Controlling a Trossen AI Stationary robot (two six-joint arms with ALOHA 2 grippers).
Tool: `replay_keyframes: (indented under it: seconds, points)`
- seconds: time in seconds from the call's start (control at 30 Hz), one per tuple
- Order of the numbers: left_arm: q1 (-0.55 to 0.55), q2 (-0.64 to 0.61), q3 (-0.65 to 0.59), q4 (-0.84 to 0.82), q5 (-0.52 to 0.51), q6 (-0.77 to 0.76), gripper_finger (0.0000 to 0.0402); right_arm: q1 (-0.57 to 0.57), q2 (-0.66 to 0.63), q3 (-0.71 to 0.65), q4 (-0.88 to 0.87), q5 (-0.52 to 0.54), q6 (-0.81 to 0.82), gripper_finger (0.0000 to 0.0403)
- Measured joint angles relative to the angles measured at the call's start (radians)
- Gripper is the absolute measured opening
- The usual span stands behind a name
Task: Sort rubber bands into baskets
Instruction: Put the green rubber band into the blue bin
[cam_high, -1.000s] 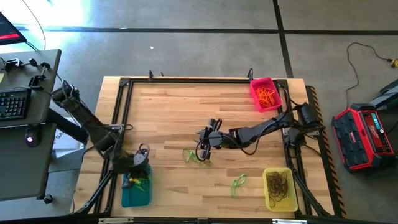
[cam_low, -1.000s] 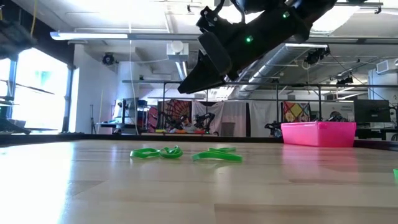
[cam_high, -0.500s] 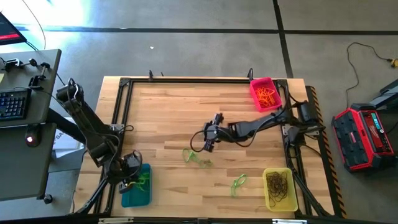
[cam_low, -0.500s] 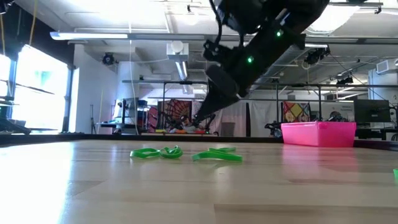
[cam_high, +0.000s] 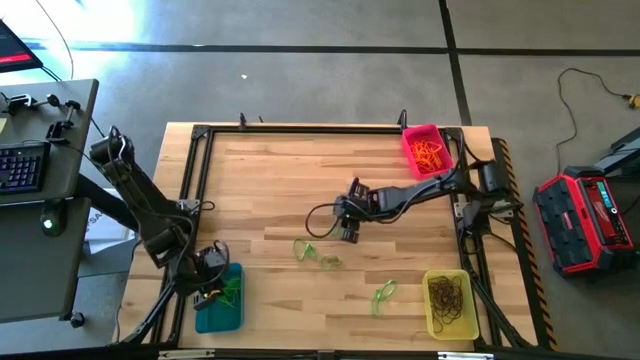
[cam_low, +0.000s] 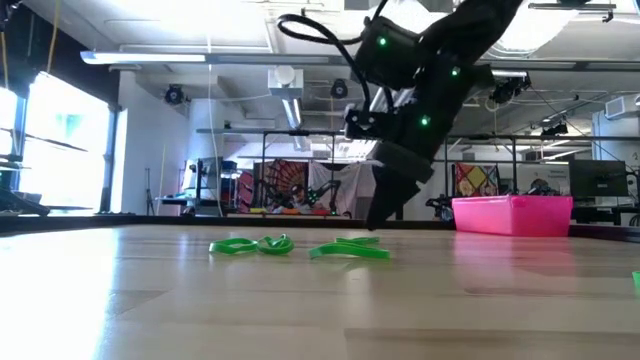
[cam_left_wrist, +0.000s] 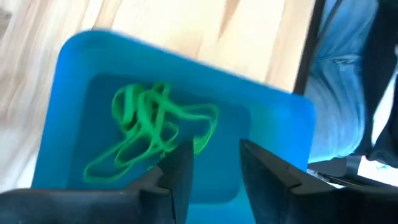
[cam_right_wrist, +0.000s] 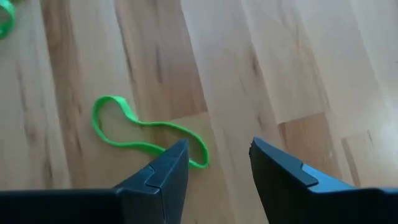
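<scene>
My left gripper (cam_left_wrist: 214, 165) hangs open over the teal basket (cam_high: 222, 305) at the table's near left. Several bright green rubber bands (cam_left_wrist: 146, 134) lie bunched on that basket's floor, just beyond its fingers. My right gripper (cam_right_wrist: 217, 162) is open and points down near the table's middle (cam_high: 346, 230), low over the wood. A green rubber band (cam_right_wrist: 146, 134) lies flat on the table next to its fingertips, and another lies beside it (cam_low: 250, 244). A third green band (cam_high: 383, 294) lies closer to the near edge.
A pink basket (cam_high: 427, 150) with orange bands stands at the far right corner. A yellow basket (cam_high: 450, 303) with dark bands stands at the near right. A black frame (cam_high: 195, 180) runs along the table's edges. Bare wood lies between the baskets.
My right gripper has gone toward the table's right edge and down, and has tipped to point more steeply down at the green bands. My left gripper has shifted a little toward the table's near left corner over the teal basket. The bands on the table have stayed put.
</scene>
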Motion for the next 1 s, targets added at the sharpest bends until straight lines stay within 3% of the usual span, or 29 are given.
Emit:
replay_keyframes:
  seconds: [0.4,0.5,0.6,0.73,1.0]
  points:
    - [0.136,0.000,0.000,0.096,-0.002,0.224,0.0122,-0.087,0.046,0.001,0.014,-0.206,-0.009,0.0157]
    - [0.183,0.000,0.000,0.099,0.001,0.288,0.0122,-0.086,0.056,0.004,0.016,-0.211,-0.006,0.0136]
    - [0.238,0.000,0.000,0.124,0.000,0.370,0.0122,-0.081,0.055,0.004,0.016,-0.210,-0.004,0.0090]
    - [0.323,0.000,0.000,0.195,-0.016,0.501,0.0122,-0.047,0.039,0.001,0.011,-0.143,-0.028,0.0013]
    - [0.473,0.021,0.000,0.323,-0.141,0.775,0.0134,0.073,-0.028,-0.002,0.083,0.104,-0.013,0.0004]
